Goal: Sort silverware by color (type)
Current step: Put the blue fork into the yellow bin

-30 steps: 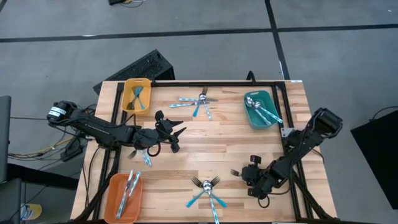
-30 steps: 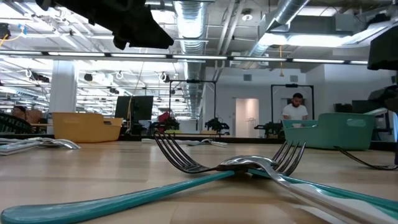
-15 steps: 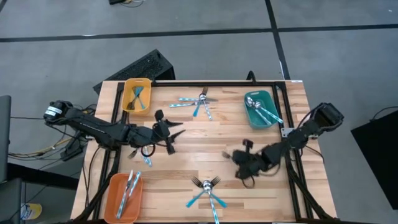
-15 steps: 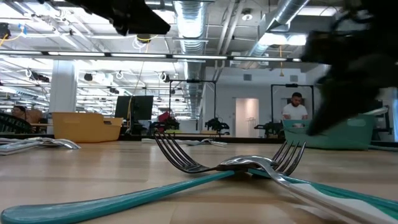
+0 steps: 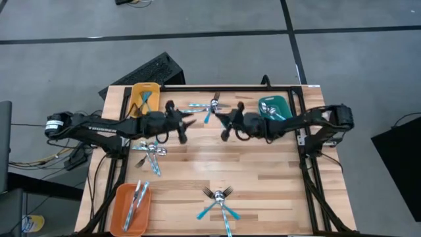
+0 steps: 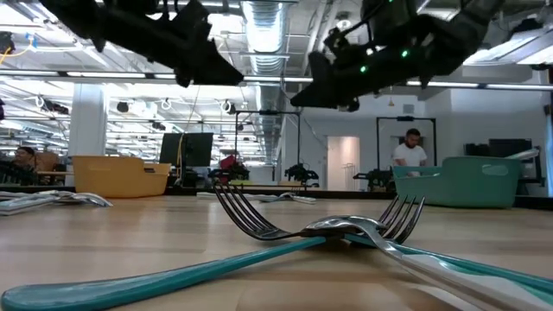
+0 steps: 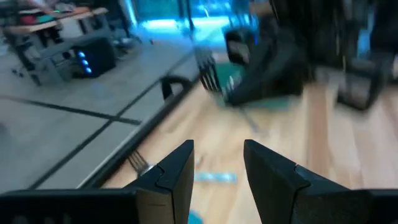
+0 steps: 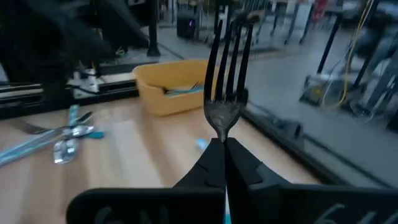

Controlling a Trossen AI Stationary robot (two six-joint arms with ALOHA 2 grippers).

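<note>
My right gripper (image 5: 227, 126) is over the table's far middle, shut on a fork (image 8: 227, 74) with a silver head. My left gripper (image 5: 186, 125) faces it from the left, open and empty; its fingers (image 7: 177, 168) stand apart in the left wrist view. Loose silverware with light-blue handles lies in three piles: far middle (image 5: 210, 108), left (image 5: 150, 155) and near middle (image 5: 220, 201). The near pile's forks (image 6: 328, 229) fill the low view. Both grippers hang above the table in the low view, the left (image 6: 203, 60) and the right (image 6: 333, 86). My right gripper pinches the fork by its neck just below the head (image 8: 222, 132) between its two fingers. The tines point up, across the fingers. The fingers point toward the table's left. The fork is lifted clear of the table; its handle shows in part below the fingertips.
A yellow tray (image 5: 135, 108) with silverware stands at the far left, a teal tray (image 5: 263, 125) with spoons at the far right, and an orange tray (image 5: 122, 210) with silverware at the near left. A black frame rail (image 5: 237, 89) runs along the far edge.
My right gripper has gone from the near right of the table up and toward the far edge and the left, carrying the fork. My left gripper has moved toward the far edge, off the left pile, which now shows in full.
</note>
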